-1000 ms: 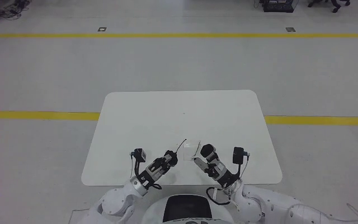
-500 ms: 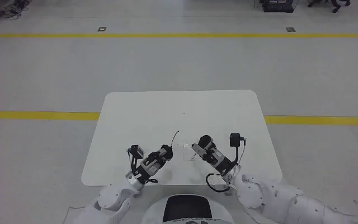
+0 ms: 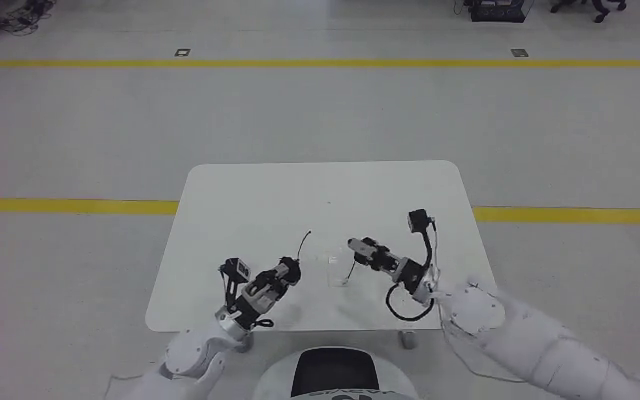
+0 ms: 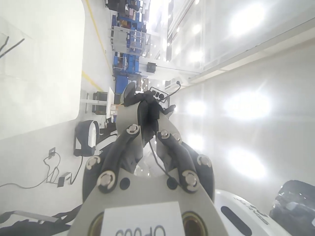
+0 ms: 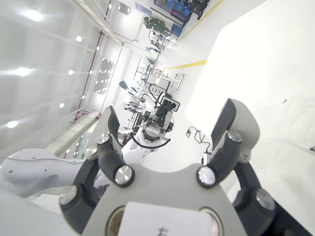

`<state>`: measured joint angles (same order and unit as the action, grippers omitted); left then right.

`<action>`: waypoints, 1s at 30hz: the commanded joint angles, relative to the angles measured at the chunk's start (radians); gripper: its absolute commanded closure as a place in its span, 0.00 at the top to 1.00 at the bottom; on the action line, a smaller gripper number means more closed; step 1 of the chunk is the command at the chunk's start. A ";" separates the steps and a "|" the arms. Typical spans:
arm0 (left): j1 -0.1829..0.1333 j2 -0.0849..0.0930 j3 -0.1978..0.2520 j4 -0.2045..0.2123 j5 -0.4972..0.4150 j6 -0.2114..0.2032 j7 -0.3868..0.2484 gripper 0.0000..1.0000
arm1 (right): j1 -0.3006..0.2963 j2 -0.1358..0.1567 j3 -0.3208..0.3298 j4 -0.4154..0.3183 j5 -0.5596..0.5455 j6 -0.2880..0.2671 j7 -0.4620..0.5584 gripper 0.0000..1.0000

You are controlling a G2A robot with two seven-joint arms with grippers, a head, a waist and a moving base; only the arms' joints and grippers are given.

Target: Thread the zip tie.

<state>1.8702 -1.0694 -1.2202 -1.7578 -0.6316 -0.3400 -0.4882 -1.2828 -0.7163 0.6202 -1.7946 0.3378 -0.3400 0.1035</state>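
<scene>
**Left gripper** (image 4: pixel 145 99): pale grey fingers (image 4: pixel 125 119) on black linkage bars (image 4: pixel 115 153), pinned with round silver screws (image 4: pixel 133 129) to a grey base plate (image 4: pixel 147 192). A white label (image 4: pixel 140 212) with dark print sits behind the pincer. **Right gripper** (image 5: pixel 169 112): same build, with ribbed black pads (image 5: pixel 219 126) on the inner finger faces and silver pivot screws (image 5: pixel 124 174) at the linkage roots. Behind each pincer is a black wrist camera (image 3: pixel 417 220) on a stalk, a looped black cable (image 3: pixel 400 310) and glossy white arm shells (image 3: pixel 520 335).
</scene>
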 commanded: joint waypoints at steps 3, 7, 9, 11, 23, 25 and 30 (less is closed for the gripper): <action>0.005 -0.009 -0.015 0.000 -0.007 0.000 -0.017 0.00 | -0.074 -0.028 0.118 0.029 0.059 0.000 0.158 1.00; 0.007 -0.019 -0.025 0.003 -0.016 0.000 -0.041 0.00 | -0.145 -0.071 0.225 0.061 0.103 0.000 0.302 1.00; 0.008 -0.024 -0.027 0.005 -0.026 0.000 -0.055 0.00 | -0.171 -0.092 0.269 0.075 0.124 0.000 0.366 1.00; 0.008 -0.029 -0.031 0.010 -0.032 0.000 -0.070 0.00 | -0.200 -0.119 0.316 0.092 0.143 0.000 0.437 1.00; -0.006 -0.039 -0.039 0.018 0.068 0.000 -0.105 0.00 | -0.245 -0.174 0.391 0.131 0.207 0.000 0.603 1.00; -0.017 -0.041 -0.027 0.024 0.037 0.010 -0.099 0.00 | -0.252 -0.178 0.379 0.115 0.242 0.000 0.614 1.00; -0.054 -0.053 0.014 0.053 -0.038 0.000 -0.149 0.00 | -0.228 -0.206 0.336 0.209 0.493 0.000 0.836 1.00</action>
<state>1.8246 -1.1197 -1.2140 -1.7119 -0.6486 -0.3403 -0.6200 -1.5205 -0.9160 0.9617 -1.6173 0.7514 -0.3400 0.8757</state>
